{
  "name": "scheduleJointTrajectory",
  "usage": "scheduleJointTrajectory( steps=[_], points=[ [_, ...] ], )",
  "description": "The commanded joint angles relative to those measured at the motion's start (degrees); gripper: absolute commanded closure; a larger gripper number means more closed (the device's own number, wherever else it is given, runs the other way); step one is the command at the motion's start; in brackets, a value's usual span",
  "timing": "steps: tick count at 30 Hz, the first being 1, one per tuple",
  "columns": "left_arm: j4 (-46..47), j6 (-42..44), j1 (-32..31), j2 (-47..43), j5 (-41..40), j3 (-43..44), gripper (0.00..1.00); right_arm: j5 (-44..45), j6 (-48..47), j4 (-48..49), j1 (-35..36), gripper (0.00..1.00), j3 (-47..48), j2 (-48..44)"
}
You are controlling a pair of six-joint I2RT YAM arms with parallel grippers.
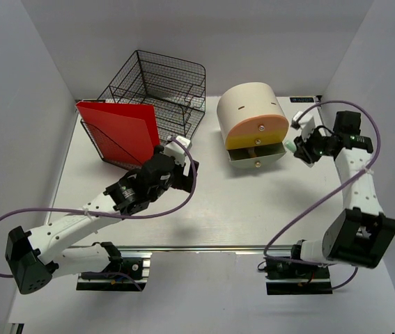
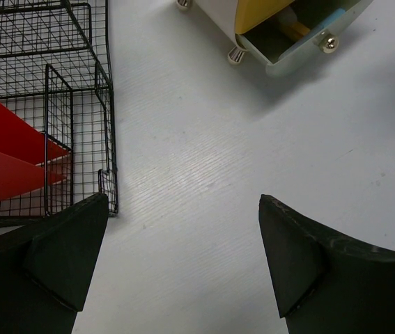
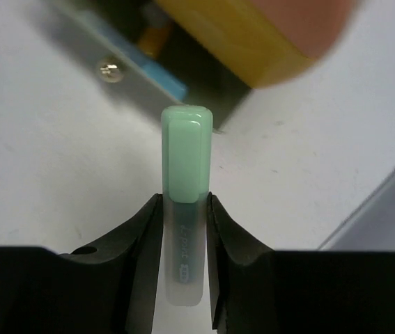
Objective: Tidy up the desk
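Mint-green highlighter point(image 3: 187, 156): pinched between the fingers of the right gripper point(image 3: 185, 209), cap end poking out past the fingertips. It is held above the desk, just beside the open drawer.
White desk point(image 1: 239, 209): flat matte top under both arms, with a silver rail along the near edge.
Drawer unit point(image 1: 249, 111): round and beige, at the rear right of centre. Its lowest drawer point(image 1: 256, 158) is pulled out, with something blue and something orange inside.
Free arm: the left gripper point(image 2: 183, 257) has its jaws spread wide with nothing between them. It hovers over bare desk by a corner of the black mesh tray point(image 1: 162, 83).
Red folder point(image 1: 120, 132): standing inside the tray's mesh.
Handling: the highlighter looks light, stiff and smooth, so probably slippery and prone to swivelling in a loose pinch.
Hold: the clear barrel below the cap, where the pads now sit, seems the sound place.
Desk itself: heavy and rigid by the look of it, a surface to tidy and not a thing to lift.
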Motion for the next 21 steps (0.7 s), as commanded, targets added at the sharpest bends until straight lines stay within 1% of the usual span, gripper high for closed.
scheduleJointTrajectory(
  steps=[1,3,4,6,7,9,10,12,13,17,21],
  points=[
    [1.4,0.4,0.1,-1.7,0.1,-0.2,0.02,-8.2,-15.3,-8.1,2.8,1.0,-3.1,-3.7],
    [1.4,0.4,0.1,-1.7,0.4,-0.3,0.02,-7.2,-16.4,-7.1,6.0,1.0,-4.5,-4.4],
    [1.4,0.5,0.1,-1.7,0.5,-0.3,0.02,-6.4,-15.8,-5.0,9.4,1.0,-4.8,-4.4],
    [1.5,0.7,0.1,-1.7,0.4,-0.4,0.02,-2.9,-14.9,-2.8,11.7,1.0,-5.5,-4.3],
    [1.7,0.8,0.1,-1.8,0.3,-0.6,0.02,0.1,-13.8,0.1,16.4,1.0,-5.7,-4.7],
    [1.7,1.0,0.1,-1.7,0.2,-0.7,0.02,2.9,-13.3,3.7,18.4,1.0,-7.6,-5.5],
    [1.9,1.1,0.1,-1.7,0.1,-0.8,0.02,6.1,-13.8,7.6,21.3,1.0,-8.3,-6.5],
    [1.9,1.2,0.1,-1.6,0.1,-0.8,0.02,8.6,-15.4,10.7,23.4,1.0,-9.4,-6.8],
    [1.9,1.2,0.1,-1.5,0.0,-0.7,0.02,11.4,-16.1,11.3,24.2,1.0,-8.9,-6.0],
    [1.9,1.2,0.1,-1.1,0.5,-0.8,0.02,14.5,-19.4,8.8,27.3,1.0,-3.8,-1.8],
    [1.8,1.2,0.1,-1.0,0.5,-0.9,0.02,17.5,-23.1,11.8,29.8,1.0,-3.5,0.4]
  ],
)
